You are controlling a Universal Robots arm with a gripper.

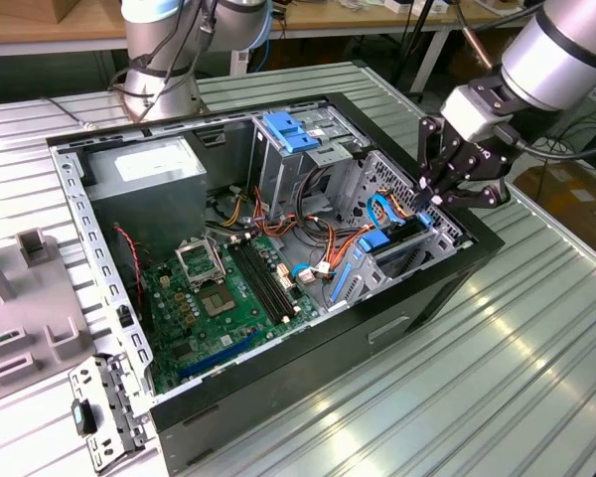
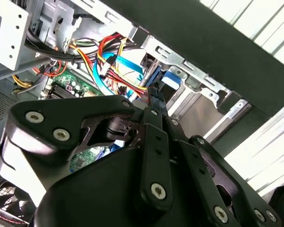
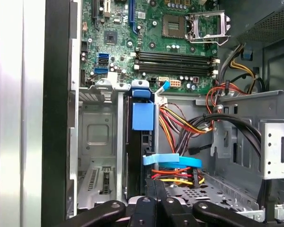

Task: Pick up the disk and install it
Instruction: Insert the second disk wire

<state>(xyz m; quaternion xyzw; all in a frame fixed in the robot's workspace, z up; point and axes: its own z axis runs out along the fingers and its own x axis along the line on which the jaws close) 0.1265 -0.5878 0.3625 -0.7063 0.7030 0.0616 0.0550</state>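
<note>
Ribbed metal table [image 1: 536, 328] carries an open computer case [image 1: 278, 248] in the exterior view, where the tool [image 1: 435, 194] reaches into the drive cage, while the first wrist view shows the disk [image 3: 143, 116] seated edge-on in its bay, tool [image 3: 154, 187] fingers narrowed together against its end, apparently pressing it home.

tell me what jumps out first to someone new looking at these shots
An open computer case lies on its side on the ribbed metal table, its green motherboard exposed. The black tool hangs over the drive cage at the exterior view's right, above the disk with its blue rails, beside red, yellow and blue cables.
</note>
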